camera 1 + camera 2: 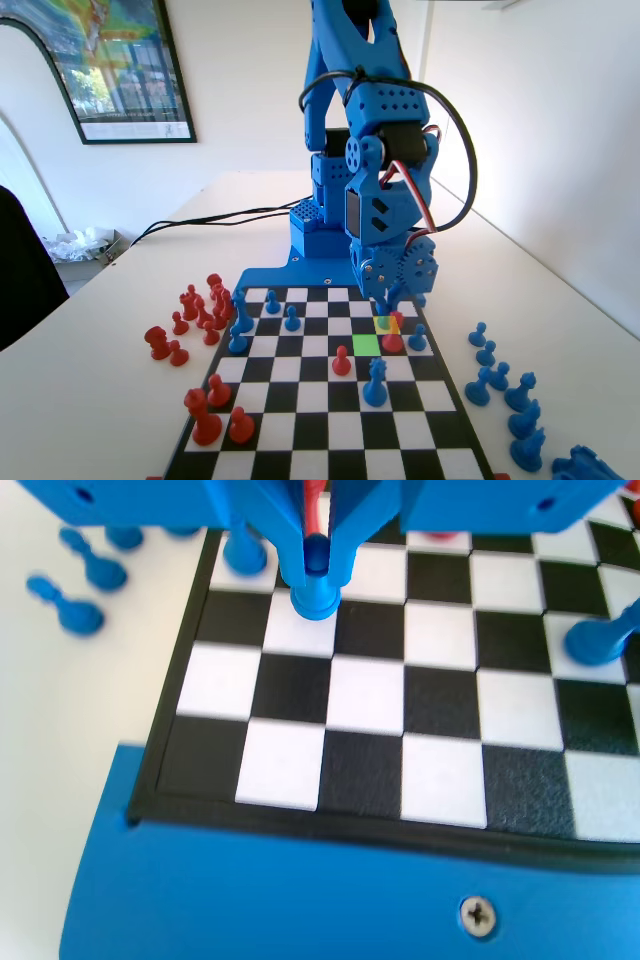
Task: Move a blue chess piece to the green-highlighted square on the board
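In the wrist view a small blue chess piece (315,590) stands with its base on a white square one column in from the board's (300,815) left edge. My gripper (315,558) is shut on its round head, a jaw on either side. In the fixed view the gripper (391,300) hangs low over the yellow-tinted square (387,323), and its fingers hide only the top of the held pawn. The green-highlighted square (366,344) lies one square nearer the camera and one to the left, with nothing on it. The board (330,430) runs from the arm's base towards the camera.
A red pawn (392,341) stands right in front of the yellow square, and a blue pawn (418,337) to its right. Another red pawn (341,361) and a taller blue piece (375,383) stand nearer. Loose blue pieces (500,385) lie right of the board, red ones (200,305) left.
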You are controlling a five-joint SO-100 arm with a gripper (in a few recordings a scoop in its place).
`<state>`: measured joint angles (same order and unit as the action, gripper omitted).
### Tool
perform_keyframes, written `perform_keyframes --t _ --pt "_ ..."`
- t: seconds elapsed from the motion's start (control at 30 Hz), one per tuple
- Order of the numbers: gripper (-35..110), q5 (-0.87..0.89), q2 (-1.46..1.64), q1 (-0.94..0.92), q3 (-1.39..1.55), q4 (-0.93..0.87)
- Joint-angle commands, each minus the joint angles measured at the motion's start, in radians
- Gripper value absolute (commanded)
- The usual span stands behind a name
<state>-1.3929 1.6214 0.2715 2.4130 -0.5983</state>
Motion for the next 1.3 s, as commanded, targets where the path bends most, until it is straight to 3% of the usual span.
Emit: perform_keyframes --t 0.0,0.43,1.27 --pt "1 -0.026 0.152 -0.028 -0.012 -0.055" --pt "1 -0.075 0.179 -0.158 0.003 -0.037" --pt "1 -0.064 -0.083 -0.117 -0.181 -0.043"
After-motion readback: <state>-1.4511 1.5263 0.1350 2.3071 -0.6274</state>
